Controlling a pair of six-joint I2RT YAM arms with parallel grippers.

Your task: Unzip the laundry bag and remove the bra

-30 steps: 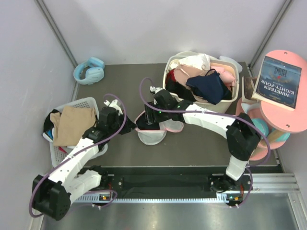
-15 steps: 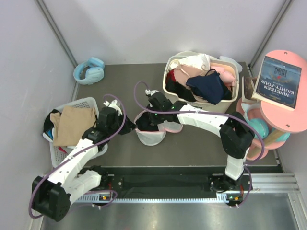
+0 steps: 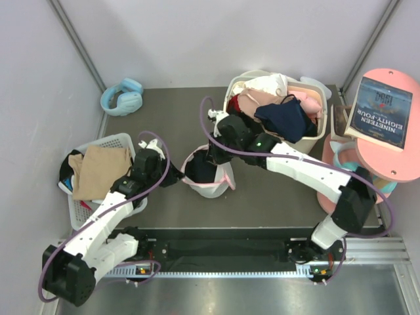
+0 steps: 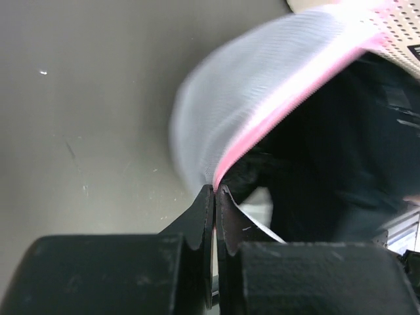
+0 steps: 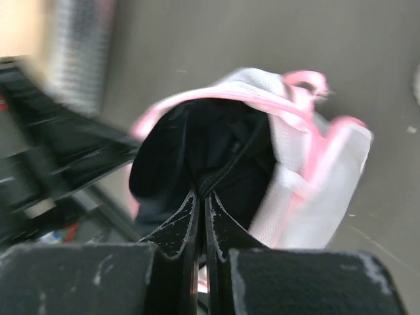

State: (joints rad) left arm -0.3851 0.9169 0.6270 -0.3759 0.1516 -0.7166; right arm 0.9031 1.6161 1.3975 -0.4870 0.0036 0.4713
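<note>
The laundry bag (image 3: pixel 213 186), white mesh with pink zipper trim, stands open in the middle of the table. Its mouth shows the black bra (image 3: pixel 200 170) inside. My left gripper (image 3: pixel 176 174) is shut on the bag's pink rim at its left side; in the left wrist view the pink trim (image 4: pixel 275 105) runs into the shut left gripper (image 4: pixel 215 188). My right gripper (image 3: pixel 211 157) reaches into the bag from the back right. In the right wrist view it (image 5: pixel 201 193) is shut on a thin strap of the bra (image 5: pixel 216 151) inside the bag (image 5: pixel 315 177).
A cream basket (image 3: pixel 314 143) of mixed clothes stands behind the bag at the right. A white basket (image 3: pixel 118 140) with a tan garment (image 3: pixel 98 169) sits at the left. Blue headphones (image 3: pixel 123 96) lie at the back left. A pink side table (image 3: pixel 387 157) carries a book (image 3: pixel 382 111).
The right gripper dipped into the bag's mouth, shut on the bra's strap and has drawn back and up a little. The bag has shifted and its mouth is pulled wider. The left gripper keeps its hold.
</note>
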